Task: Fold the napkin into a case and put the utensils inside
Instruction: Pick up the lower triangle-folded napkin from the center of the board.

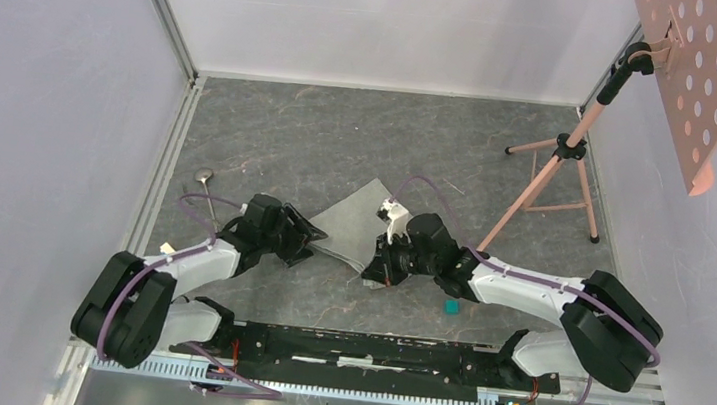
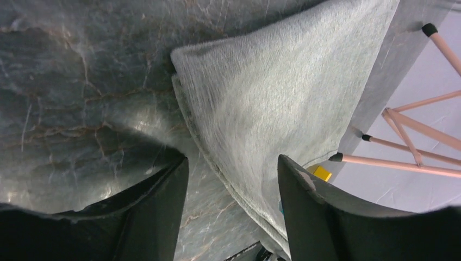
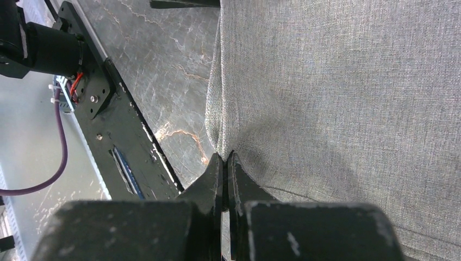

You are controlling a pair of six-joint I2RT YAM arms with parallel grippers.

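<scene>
Overhead view of a grey marbled table [image 1: 342,130] with two black-and-white robot arms reaching in from the 6 o'clock edge. The napkin [image 1: 352,224], a grey-green cloth, is partly lifted near the middle of the table in a partly folded, roughly diamond shape, with doubled layers showing along one edge.

The left gripper [image 1: 315,238] sits at the napkin's 8 o'clock side. Its wrist camera shows its jaws spread wide and holding nothing, poised above the cloth's layered edge. The right gripper [image 1: 371,269] is at the napkin's 5 o'clock corner, its jaws pressed together and pinching the hem, which puckers at the fingertips.

A silver spoon [image 1: 204,176] lies well apart at the napkin's 9 o'clock, near the table's left rail. No fork can be picked out. A teal cube [image 1: 450,306] sits at 4 o'clock, and a pink tripod stand [image 1: 548,182] stands at 2 o'clock.

The cloth looks light, limp and coarsely woven, so it should grip well but sag and slide if lifted from a single point. Corners and hems, if taken by both grippers, are probably the best holds.
</scene>
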